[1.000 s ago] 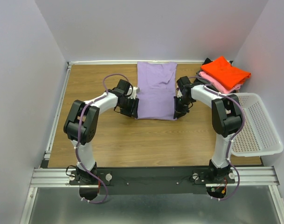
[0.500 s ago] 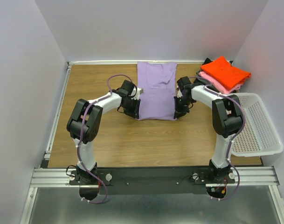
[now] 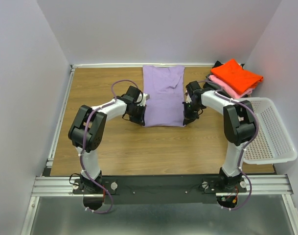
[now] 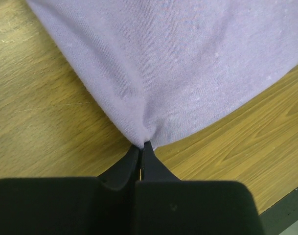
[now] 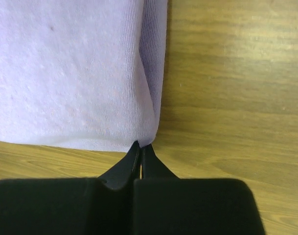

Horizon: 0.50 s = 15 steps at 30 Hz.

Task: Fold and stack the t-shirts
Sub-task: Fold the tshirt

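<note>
**Lavender shirt half folded, both near corners pinched**

Top view: the lavender t-shirt (image 3: pixel 163 95) lies flat as a long narrow panel at mid-table, running from the back edge toward the arms, sides already turned in (no sleeves stick out). The left gripper (image 3: pixel 142 117) sits at its near left corner and the right gripper (image 3: pixel 185 119) at its near right corner, both low on the table (image 3: pixel 109 147). At the far right corner there is a finished pile: the orange-red t-shirt (image 3: pixel 237 76) on top, the pink t-shirt (image 3: pixel 225 87) under it, and the dark grey t-shirt (image 3: pixel 218 64) barely peeking out behind. A white mesh basket (image 3: pixel 272 132) lies to the right, nothing visible in it.

Left wrist view: the left gripper (image 4: pixel 141 149) has its jaws shut tight on the corner of the lavender t-shirt (image 4: pixel 188 63); the cloth gathers into a point at the tips.

Right wrist view: the right gripper (image 5: pixel 140 149) is likewise clamped on the hem corner of the lavender t-shirt (image 5: pixel 65 73), beside the doubled side fold.

Progress, as a judgement: three shirts look folded and stacked, and the lengthwise folds on the fourth are done. Left to do: bring the near hem over toward the collar, maybe once more, then place it on the pile.
</note>
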Each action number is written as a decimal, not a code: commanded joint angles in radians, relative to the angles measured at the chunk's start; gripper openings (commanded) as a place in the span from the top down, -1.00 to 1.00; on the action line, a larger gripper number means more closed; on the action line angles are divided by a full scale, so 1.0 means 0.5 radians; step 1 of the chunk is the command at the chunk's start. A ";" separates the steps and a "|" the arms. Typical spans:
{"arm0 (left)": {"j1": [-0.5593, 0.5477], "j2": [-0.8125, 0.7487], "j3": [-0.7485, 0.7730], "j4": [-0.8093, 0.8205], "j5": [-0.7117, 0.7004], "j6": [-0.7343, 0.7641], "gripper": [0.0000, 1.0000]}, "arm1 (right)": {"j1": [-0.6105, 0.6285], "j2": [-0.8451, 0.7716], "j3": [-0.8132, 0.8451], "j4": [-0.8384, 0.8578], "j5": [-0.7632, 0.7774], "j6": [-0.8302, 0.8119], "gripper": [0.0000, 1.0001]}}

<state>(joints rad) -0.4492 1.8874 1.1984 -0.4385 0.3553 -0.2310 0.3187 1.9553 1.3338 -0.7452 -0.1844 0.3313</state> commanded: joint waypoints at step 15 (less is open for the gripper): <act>-0.025 -0.381 -0.056 -0.356 0.090 -0.020 1.00 | 0.004 -0.483 -0.060 -0.531 -0.257 -0.135 0.97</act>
<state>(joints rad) -0.4603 1.7771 1.1793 -0.5362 0.3687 -0.2317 0.3191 1.7760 1.3067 -0.8909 -0.2531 0.2859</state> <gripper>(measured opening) 0.010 0.023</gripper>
